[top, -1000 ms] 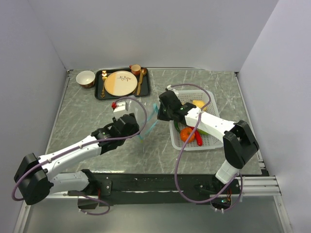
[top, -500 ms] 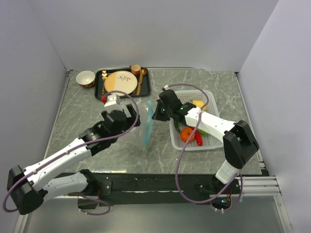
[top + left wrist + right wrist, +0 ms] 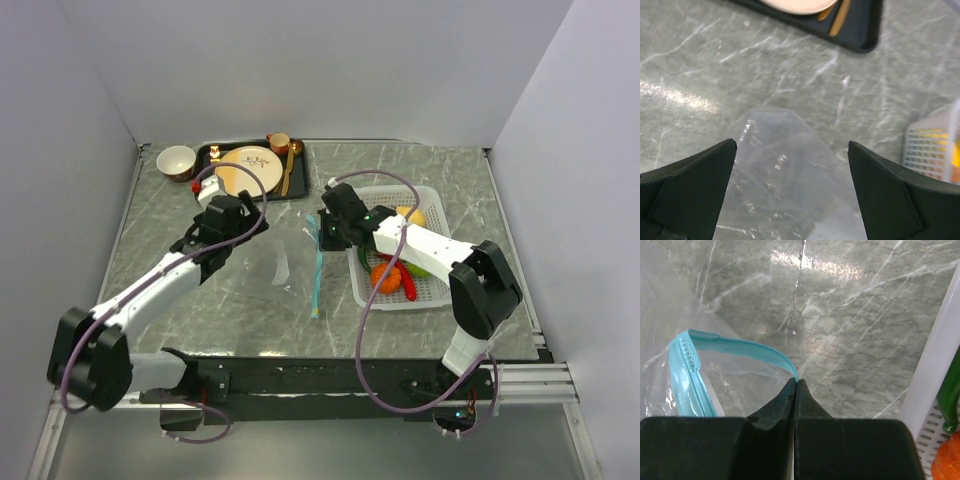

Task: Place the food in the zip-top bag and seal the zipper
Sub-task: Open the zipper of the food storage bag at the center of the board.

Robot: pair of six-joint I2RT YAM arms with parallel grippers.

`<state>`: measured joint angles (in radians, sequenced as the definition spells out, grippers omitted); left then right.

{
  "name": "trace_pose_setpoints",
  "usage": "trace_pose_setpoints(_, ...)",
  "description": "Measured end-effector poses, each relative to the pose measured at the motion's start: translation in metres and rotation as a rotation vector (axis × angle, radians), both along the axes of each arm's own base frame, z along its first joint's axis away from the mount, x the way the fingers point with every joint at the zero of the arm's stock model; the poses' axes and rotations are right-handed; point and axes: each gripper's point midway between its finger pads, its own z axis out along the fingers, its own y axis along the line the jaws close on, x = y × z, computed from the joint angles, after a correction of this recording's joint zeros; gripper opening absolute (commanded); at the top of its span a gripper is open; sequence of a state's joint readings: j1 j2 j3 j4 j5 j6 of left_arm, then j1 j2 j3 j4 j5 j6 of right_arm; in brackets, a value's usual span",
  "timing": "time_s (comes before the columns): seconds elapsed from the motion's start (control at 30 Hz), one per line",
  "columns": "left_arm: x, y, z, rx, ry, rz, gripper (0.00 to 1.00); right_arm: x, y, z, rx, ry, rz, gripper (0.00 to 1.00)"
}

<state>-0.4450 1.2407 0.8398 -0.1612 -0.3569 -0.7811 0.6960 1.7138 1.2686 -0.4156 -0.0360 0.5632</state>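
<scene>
The clear zip-top bag (image 3: 283, 264) lies slack on the marble table, its teal zipper (image 3: 317, 285) running from my right gripper toward the near edge. My right gripper (image 3: 324, 233) is shut on the far end of the zipper (image 3: 740, 346); in the right wrist view its fingertips (image 3: 796, 381) pinch the strip's corner. My left gripper (image 3: 248, 226) stands open just left of the bag, and in the left wrist view the bag (image 3: 785, 165) lies between and beyond its spread fingers (image 3: 791, 145), untouched. The food sits in the white basket (image 3: 436, 203): orange tomato (image 3: 385, 277), red chilli (image 3: 408, 288), a thick, rounded yellow piece (image 3: 408, 213).
A black tray (image 3: 205, 190) at the far left holds the beige-and-orange plate (image 3: 247, 170), a cup (image 3: 279, 143) and gold cutlery. A small bowl (image 3: 177, 160) stands left of it. Side walls close in the table on both sides.
My left gripper has opened, let go of the bag and drawn back toward the far left. The bag has sagged onto the table, its zipper now stretched toward the near edge. The right gripper has kept its hold.
</scene>
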Motion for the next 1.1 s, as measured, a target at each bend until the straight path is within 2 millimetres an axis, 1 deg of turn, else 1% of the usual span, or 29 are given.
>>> trace_pose_setpoints(0.07,0.006,0.004,-0.019,0.001,0.052,0.005,0.99,0.0,0.0,-0.002,-0.006,0.0,0.005,0.0)
trace_pose_setpoints(0.17,0.012,0.013,-0.037,-0.022,0.101,0.026,0.99,0.001,-0.002,-0.005,-0.013,0.004,0.007,0.0)
trace_pose_setpoints(0.27,0.016,0.024,-0.041,-0.057,0.1,0.049,0.99,0.0,-0.001,-0.006,-0.014,0.008,0.014,0.0)
trace_pose_setpoints(0.33,0.016,0.028,-0.043,-0.078,0.102,0.054,0.94,0.0,-0.001,-0.008,-0.015,0.013,0.019,0.0)
trace_pose_setpoints(0.37,0.016,0.028,-0.045,-0.089,0.105,0.056,0.9,0.0,-0.001,-0.01,-0.017,0.017,0.02,0.0)
trace_pose_setpoints(0.43,0.016,0.029,-0.047,-0.099,0.109,0.056,0.88,0.0,-0.001,-0.013,-0.02,0.023,0.021,0.0)
trace_pose_setpoints(0.5,0.015,0.028,-0.05,-0.112,0.107,0.049,0.83,0.0,-0.002,-0.014,-0.02,0.026,0.02,0.0)
trace_pose_setpoints(0.53,0.014,0.028,-0.053,-0.115,0.11,0.048,0.81,0.001,-0.002,-0.014,-0.018,0.027,0.02,0.0)
trace_pose_setpoints(0.57,0.012,0.029,-0.057,-0.117,0.113,0.048,0.76,0.001,-0.002,-0.013,-0.016,0.029,0.021,0.0)
trace_pose_setpoints(0.67,0.005,0.031,-0.069,-0.127,0.128,0.043,0.68,0.0,-0.002,-0.013,-0.009,0.034,0.024,0.0)
trace_pose_setpoints(0.73,0.001,0.032,-0.075,-0.133,0.135,0.04,0.69,0.0,-0.002,-0.013,-0.006,0.036,0.025,0.0)
trace_pose_setpoints(0.83,0.001,0.033,-0.076,-0.15,0.121,0.031,0.65,0.0,-0.001,-0.013,0.001,0.041,0.03,0.0)
trace_pose_setpoints(0.93,0.004,0.031,-0.074,-0.168,0.097,0.018,0.48,-0.002,0.0,-0.012,0.007,0.046,0.038,0.0)
trace_pose_setpoints(0.97,0.006,0.03,-0.072,-0.174,0.088,0.011,0.34,-0.002,0.0,-0.012,0.008,0.046,0.04,0.0)
trace_pose_setpoints(1.03,0.01,0.027,-0.068,-0.186,0.064,-0.004,0.2,-0.003,0.001,-0.012,0.013,0.05,0.05,0.0)
trace_pose_setpoints(1.07,0.012,0.026,-0.066,-0.191,0.056,-0.011,0.08,-0.004,0.002,-0.012,0.017,0.051,0.055,0.0)
trace_pose_setpoints(1.1,0.014,0.025,-0.066,-0.197,0.051,-0.014,0.04,-0.004,0.003,-0.011,0.019,0.053,0.059,0.0)
